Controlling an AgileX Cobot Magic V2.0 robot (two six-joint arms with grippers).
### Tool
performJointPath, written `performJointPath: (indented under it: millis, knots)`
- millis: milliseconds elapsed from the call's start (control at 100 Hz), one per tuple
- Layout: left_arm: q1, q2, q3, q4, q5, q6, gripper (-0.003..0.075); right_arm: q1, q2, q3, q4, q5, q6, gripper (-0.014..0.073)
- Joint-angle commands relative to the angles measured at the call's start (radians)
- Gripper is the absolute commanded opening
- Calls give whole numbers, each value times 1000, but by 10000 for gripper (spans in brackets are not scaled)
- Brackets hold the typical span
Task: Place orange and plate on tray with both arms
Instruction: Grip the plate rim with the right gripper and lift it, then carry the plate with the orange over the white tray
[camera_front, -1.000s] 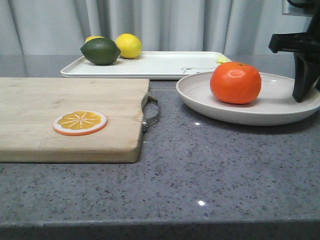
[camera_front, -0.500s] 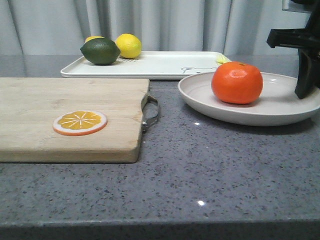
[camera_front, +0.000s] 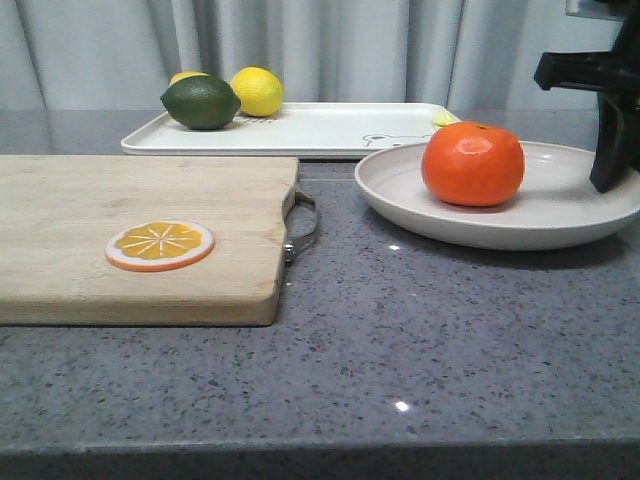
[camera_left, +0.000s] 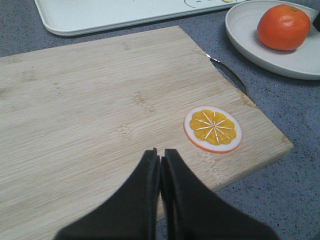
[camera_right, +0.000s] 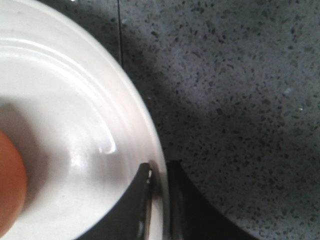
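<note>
The orange sits on the beige plate at the right, in front of the white tray. My right gripper is shut on the plate's right rim; in the right wrist view one finger is inside the rim and one outside. The plate casts a shadow on the counter and seems slightly raised. An edge of the orange shows there. My left gripper is shut and empty above the cutting board, far from the orange, the plate and the tray.
A wooden cutting board with a metal handle lies at the left, with a flat orange slice on it. A green lime and yellow lemons sit on the tray's left end. Grey curtains hang behind.
The plate with the orange has shifted slightly up in my right gripper's grip. The right gripper rose a little. Nothing else moved.
</note>
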Motion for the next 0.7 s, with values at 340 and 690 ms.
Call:
performJointPath:
  millis: [340,690]
  knots:
    - [5,0,-27,-58,-63,-7,-19,2,-46,-204,82,7,-13,-64]
    - [5,0,-27,-58,-63,-7,-19,2,150,-458,287,21,-108,-64]
